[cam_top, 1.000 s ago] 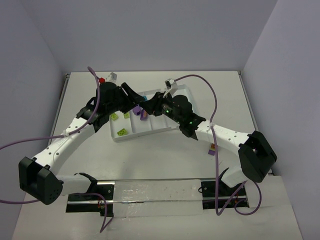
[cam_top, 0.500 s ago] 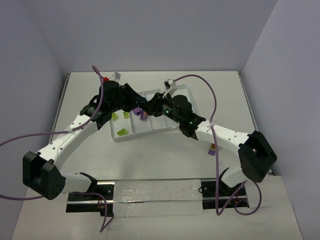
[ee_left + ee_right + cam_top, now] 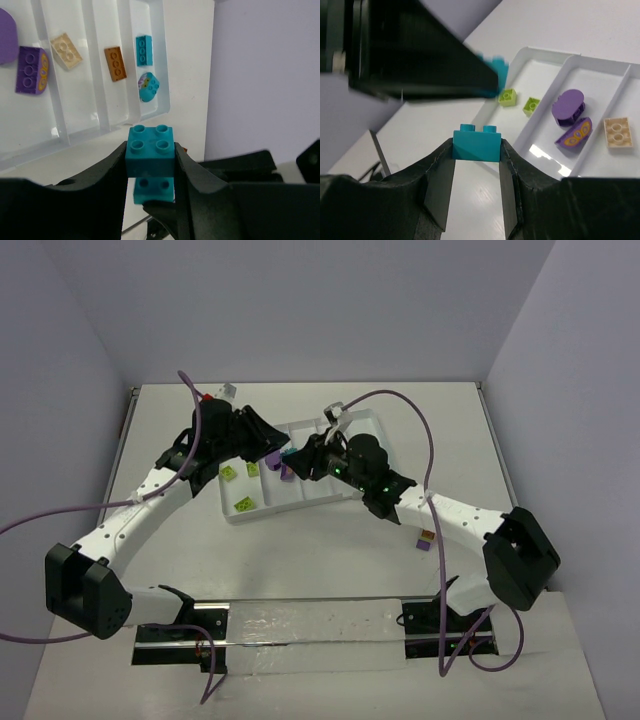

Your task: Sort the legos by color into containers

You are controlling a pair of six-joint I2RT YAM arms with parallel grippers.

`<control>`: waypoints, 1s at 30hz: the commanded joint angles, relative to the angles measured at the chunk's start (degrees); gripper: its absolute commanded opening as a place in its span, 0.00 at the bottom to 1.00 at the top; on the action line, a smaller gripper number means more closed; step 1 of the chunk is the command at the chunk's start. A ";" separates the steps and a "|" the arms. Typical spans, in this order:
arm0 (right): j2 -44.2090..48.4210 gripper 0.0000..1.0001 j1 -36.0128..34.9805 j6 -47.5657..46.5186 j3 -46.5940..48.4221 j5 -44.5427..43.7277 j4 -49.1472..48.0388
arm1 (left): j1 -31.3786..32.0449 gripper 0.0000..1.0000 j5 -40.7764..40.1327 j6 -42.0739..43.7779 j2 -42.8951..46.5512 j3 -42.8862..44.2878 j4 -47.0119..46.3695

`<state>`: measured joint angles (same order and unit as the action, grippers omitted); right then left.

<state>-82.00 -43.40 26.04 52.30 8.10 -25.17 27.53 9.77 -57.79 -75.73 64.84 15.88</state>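
My left gripper (image 3: pixel 150 152) is shut on a teal two-by-two lego (image 3: pixel 150 142). It is held above the white tray. My right gripper (image 3: pixel 476 152) is shut on a second teal lego (image 3: pixel 476 145), which sits right under the left one (image 3: pixel 153 189). In the top view both grippers, left (image 3: pixel 266 444) and right (image 3: pixel 298 460), meet over the tray (image 3: pixel 300 496). The compartments hold lime green (image 3: pixel 507 96), purple (image 3: pixel 568 106), tan (image 3: pixel 66 50), orange-brown (image 3: pixel 115 63) and teal (image 3: pixel 144 50) legos.
A small purple and orange lego stack (image 3: pixel 427 538) lies on the table beside the right arm. A round teal piece with a printed picture (image 3: pixel 148 86) lies in the teal compartment. Purple cables arch over both arms.
The left gripper has barely moved and the right gripper has shifted a little. Both stay shut on teal legos, close together over the tray.
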 commanded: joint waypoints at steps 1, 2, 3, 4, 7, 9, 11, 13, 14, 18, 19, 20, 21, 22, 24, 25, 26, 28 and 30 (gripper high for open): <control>6.69 0.00 -0.66 -9.39 -3.61 1.97 1.34 | -3.25 0.00 2.52 -1.34 2.10 -0.27 -3.49; 7.72 0.00 -0.72 -10.74 -4.57 1.40 2.05 | -3.70 0.00 3.23 -1.53 2.17 -0.59 -4.01; 8.31 0.00 -0.64 -11.50 -5.08 1.39 2.56 | -3.87 0.00 3.24 -1.62 2.33 -0.67 -4.09; 9.10 0.00 -0.55 -12.62 -5.94 0.47 3.58 | -3.97 0.00 3.49 -1.71 2.34 -0.68 -4.10; 11.39 0.00 0.03 -12.93 -6.03 -5.64 6.87 | -4.06 0.00 3.64 -1.34 1.97 -0.82 -4.42; 11.44 0.00 2.15 -11.09 -4.08 -10.77 12.25 | -3.98 0.00 3.76 -0.80 1.35 -0.85 -4.61; 10.98 0.00 5.21 -9.02 -2.91 -13.27 15.68 | -3.71 0.00 3.95 -0.10 0.73 -0.68 -4.23; 9.54 0.00 12.42 -4.10 -1.94 -13.47 18.83 | -2.74 0.00 3.88 0.96 -0.48 -0.07 -3.54; 8.82 0.00 14.29 -3.05 -1.61 -12.61 19.77 | -2.41 0.00 3.97 1.28 -1.08 0.19 -3.15; 2.45 0.00 24.22 0.00 3.11 -8.37 23.46 | 0.27 0.00 4.29 2.49 -4.48 2.27 -2.61; 0.81 0.00 24.79 -0.18 4.41 -8.36 24.59 | 0.80 0.00 4.37 2.66 -5.76 2.70 -2.76; -0.85 0.00 25.32 -0.36 5.80 -8.36 24.73 | 1.17 0.00 4.46 2.84 -5.92 3.21 -2.86; -3.87 0.00 25.69 -0.53 7.19 -7.15 26.87 | 1.75 0.00 4.31 3.09 -7.22 3.81 -2.26; -6.57 0.02 26.06 -0.80 9.16 -6.80 27.75 | 2.23 0.00 4.45 3.41 -8.46 5.19 -1.93; -10.25 0.05 26.50 -1.22 13.02 -6.61 28.83 | 2.84 0.00 4.78 3.94 -10.66 7.25 -1.43; -12.08 0.07 26.56 -1.44 14.34 -6.57 28.99 | 3.15 0.00 4.82 4.15 -11.45 8.23 -1.26; -14.12 0.09 26.61 -1.69 15.47 -6.53 29.04 | 3.49 0.00 4.82 4.36 -12.15 9.32 -1.11; -15.87 0.13 26.69 -1.73 17.63 -7.01 29.31 | 3.73 0.00 4.94 4.68 -13.21 10.59 -0.62; -18.69 0.22 26.72 -1.93 20.51 -7.31 29.96 | 4.15 0.00 4.99 4.94 -15.21 12.58 -0.17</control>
<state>-97.32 -16.98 24.58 65.99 0.98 3.15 30.75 13.73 -54.73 -88.69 71.16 16.31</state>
